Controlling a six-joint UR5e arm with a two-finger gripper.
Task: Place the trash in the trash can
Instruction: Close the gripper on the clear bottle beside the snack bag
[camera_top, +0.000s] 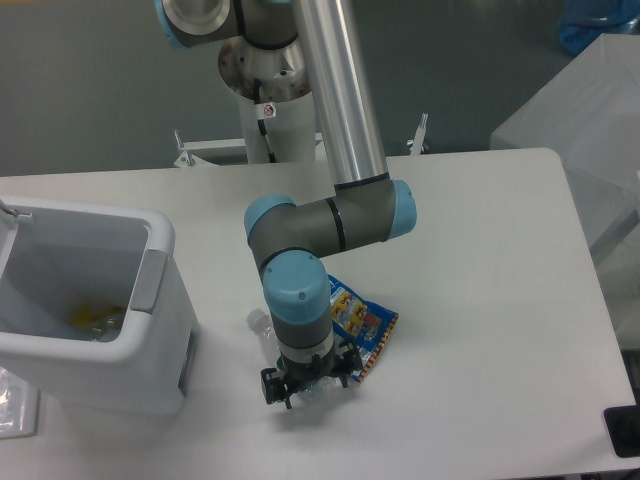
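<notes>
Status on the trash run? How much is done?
Neither item is binned yet. The gripper is low over the crushed bottle; whether the jaws grip it is hidden. The blue snack bag lies on the table. Something yellow already sits in the trash can.
</notes>
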